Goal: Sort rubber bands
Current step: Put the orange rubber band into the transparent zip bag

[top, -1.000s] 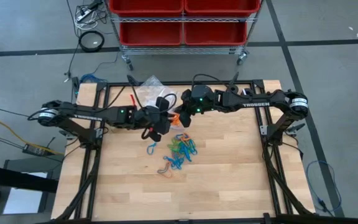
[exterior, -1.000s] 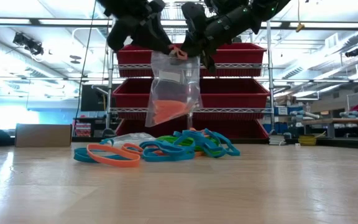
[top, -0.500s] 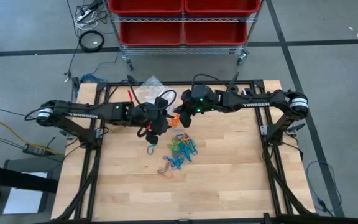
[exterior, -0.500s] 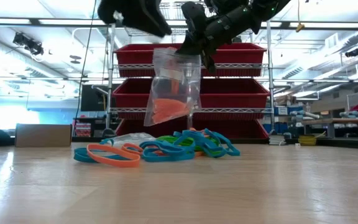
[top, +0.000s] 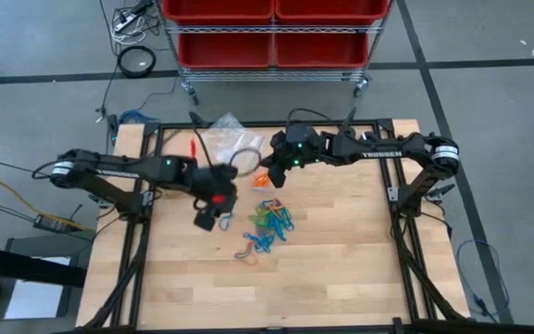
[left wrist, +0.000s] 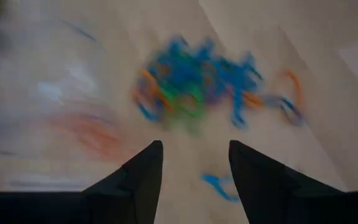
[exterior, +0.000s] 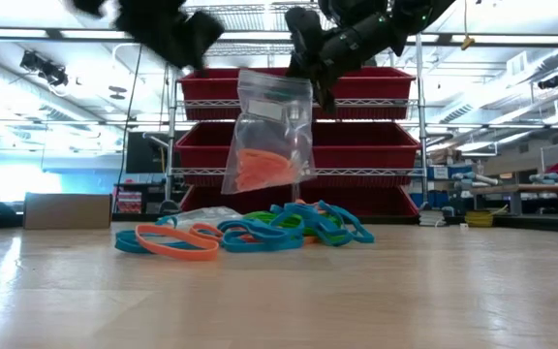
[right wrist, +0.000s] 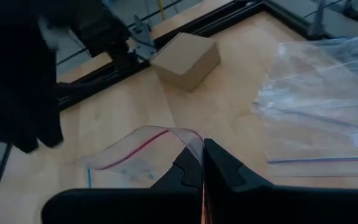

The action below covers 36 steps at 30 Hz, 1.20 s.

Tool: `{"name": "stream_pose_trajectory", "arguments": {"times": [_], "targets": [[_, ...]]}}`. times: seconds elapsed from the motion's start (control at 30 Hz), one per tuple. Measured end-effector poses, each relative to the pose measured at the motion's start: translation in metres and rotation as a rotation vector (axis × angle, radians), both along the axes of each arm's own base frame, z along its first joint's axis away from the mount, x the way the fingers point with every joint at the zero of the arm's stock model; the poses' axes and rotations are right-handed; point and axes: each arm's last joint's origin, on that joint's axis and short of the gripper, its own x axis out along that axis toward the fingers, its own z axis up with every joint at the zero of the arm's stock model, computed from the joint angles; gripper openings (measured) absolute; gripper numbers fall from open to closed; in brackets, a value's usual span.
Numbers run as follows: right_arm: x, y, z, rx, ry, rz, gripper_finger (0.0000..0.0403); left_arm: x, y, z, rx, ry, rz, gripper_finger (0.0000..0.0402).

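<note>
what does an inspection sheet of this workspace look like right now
surface: wooden table, bare toward the near edge
job's things: loose rubber bands in orange, blue and green piled mid-table; orange ones inside a clear bag hanging in the air
clutter: spare clear bags at the far edge; small cardboard box
grippers: right gripper shut on the clear bag's rim; left gripper open, empty, above the table to the left of the pile
cables: black cables on the floor beyond the table
surroundings: wire rack with red bins behind the table
</note>
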Motion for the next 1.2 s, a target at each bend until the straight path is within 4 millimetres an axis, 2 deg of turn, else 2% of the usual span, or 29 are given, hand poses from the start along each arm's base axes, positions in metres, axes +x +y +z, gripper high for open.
{"name": "stream_pose_trajectory", "arguments": {"times": [0.1,0.23,0.33,0.43,0.6,0.87,1.2], "targets": [[-0.001,-0.003,0.0,0.001,-0.001,-0.007,0.0,-0.007,-0.013,-0.03,-0.108,0.05,-0.018,0.0192],[-0.001,-0.004,0.0,0.003,-0.002,-0.003,0.0,-0.013,-0.034,-0.077,-0.251,0.011,-0.068,0.0192],[-0.001,-0.004,0.0,0.005,-0.002,0.0,0.0,-0.018,-0.046,-0.109,-0.328,-0.097,-0.117,0.0192],[-0.001,-0.003,0.0,0.009,-0.003,0.007,0.0,-0.029,-0.049,-0.135,-0.335,-0.161,-0.128,0.0192],[-0.001,-0.004,0.0,0.007,-0.007,0.004,0.0,-0.033,-0.046,-0.153,-0.316,-0.252,-0.102,0.0192],[0.0,-0.004,0.002,0.001,-0.024,0.0,0.0,-0.02,-0.039,-0.177,-0.376,-0.204,-0.092,0.0173],[0.0,-0.004,0.002,-0.005,-0.021,0.006,0.0,-0.01,-0.039,-0.194,-0.442,-0.204,-0.1,0.0165]]}}
